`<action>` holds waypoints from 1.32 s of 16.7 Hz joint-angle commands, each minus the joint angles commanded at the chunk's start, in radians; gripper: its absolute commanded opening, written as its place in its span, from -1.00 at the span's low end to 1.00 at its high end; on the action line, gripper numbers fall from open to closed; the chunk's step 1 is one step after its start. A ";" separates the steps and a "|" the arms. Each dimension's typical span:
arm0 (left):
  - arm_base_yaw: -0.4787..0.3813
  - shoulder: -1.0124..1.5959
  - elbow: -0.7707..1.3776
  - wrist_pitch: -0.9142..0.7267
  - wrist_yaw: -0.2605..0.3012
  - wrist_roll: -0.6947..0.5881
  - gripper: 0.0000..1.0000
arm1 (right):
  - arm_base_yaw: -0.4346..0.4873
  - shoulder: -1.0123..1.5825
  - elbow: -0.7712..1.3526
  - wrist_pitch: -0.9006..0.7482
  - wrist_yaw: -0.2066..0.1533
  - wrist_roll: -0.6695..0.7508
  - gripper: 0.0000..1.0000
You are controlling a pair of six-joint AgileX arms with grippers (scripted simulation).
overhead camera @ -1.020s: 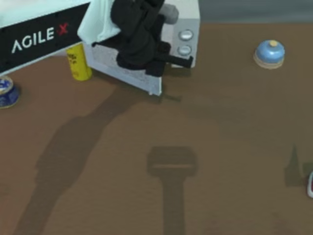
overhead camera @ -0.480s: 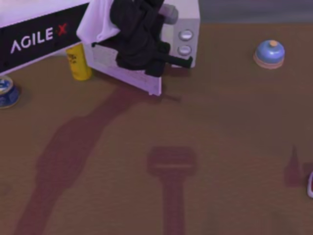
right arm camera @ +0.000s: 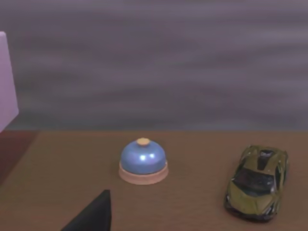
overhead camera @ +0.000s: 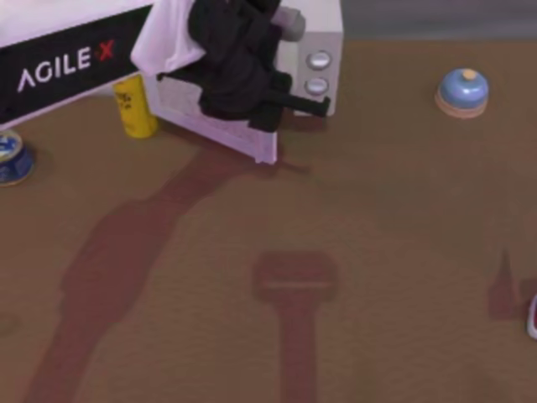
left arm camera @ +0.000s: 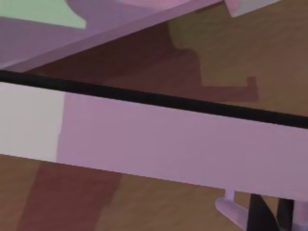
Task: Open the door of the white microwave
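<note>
The microwave (overhead camera: pixel 315 38) stands at the tabletop's far edge, left of centre, and its door (overhead camera: pixel 220 124) is already swung partly out: hinged on the side toward the tabletop's left, it slants from near the yellow can (overhead camera: pixel 134 105) out to a free edge that points toward the table's middle, just below the two knobs (overhead camera: pixel 318 73). The left gripper (overhead camera: pixel 285 101) sits over that free end, right above the door's top edge, so the door's long axis runs from the gripper back toward the hinge. Whether its fingers are apart or pinched on the door, I cannot tell; the left wrist view shows only the door's edge (left arm camera: pixel 168 144) crossing close under the camera. To my eye the swing is about half done, and the coming move likely has to carry the free edge on round toward the tabletop's left side. The left arm is plainly the nearer one. The right arm is parked off the near right corner, facing the bell (right arm camera: pixel 143 161) and toy car (right arm camera: pixel 258 183).
</note>
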 joint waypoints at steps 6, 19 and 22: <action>0.000 0.000 0.000 0.000 0.000 0.000 -1.00 | 0.000 0.000 0.000 0.000 0.000 0.000 1.00; 0.034 -0.083 -0.117 0.041 0.075 0.129 -1.00 | 0.000 0.000 0.000 0.000 0.000 0.000 1.00; 0.034 -0.083 -0.117 0.041 0.075 0.129 -1.00 | 0.000 0.000 0.000 0.000 0.000 0.000 1.00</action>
